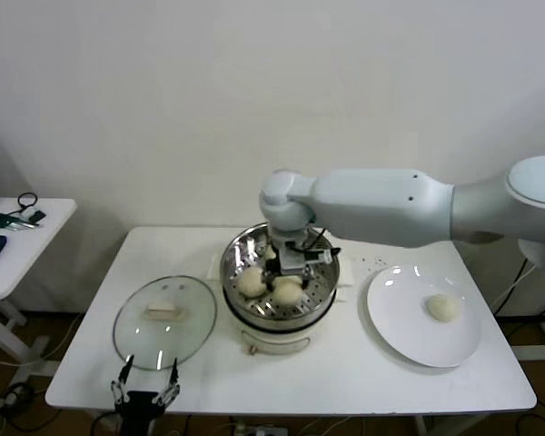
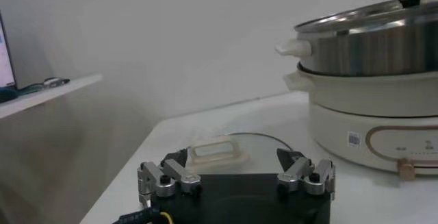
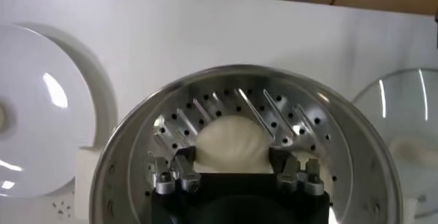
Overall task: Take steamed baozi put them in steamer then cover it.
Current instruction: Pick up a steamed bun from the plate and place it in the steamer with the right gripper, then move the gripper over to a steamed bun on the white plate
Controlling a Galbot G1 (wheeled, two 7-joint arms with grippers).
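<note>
Inside the steamer (image 1: 280,272) the right claw (image 1: 292,262) hangs spread wide, a baozi (image 3: 231,143) between its fingers, apparently just being set down; next comes the last bun (image 1: 442,307) on the plate (image 1: 401,318) beside the steamer, then the cover (image 1: 164,320).

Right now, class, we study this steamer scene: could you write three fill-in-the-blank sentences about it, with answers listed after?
1. The right gripper hangs over the ____.
2. One steamed baozi lies on the white ____.
3. The cover rests on the table, on the steamer's ____ side.
Answers: steamer; plate; left
</note>
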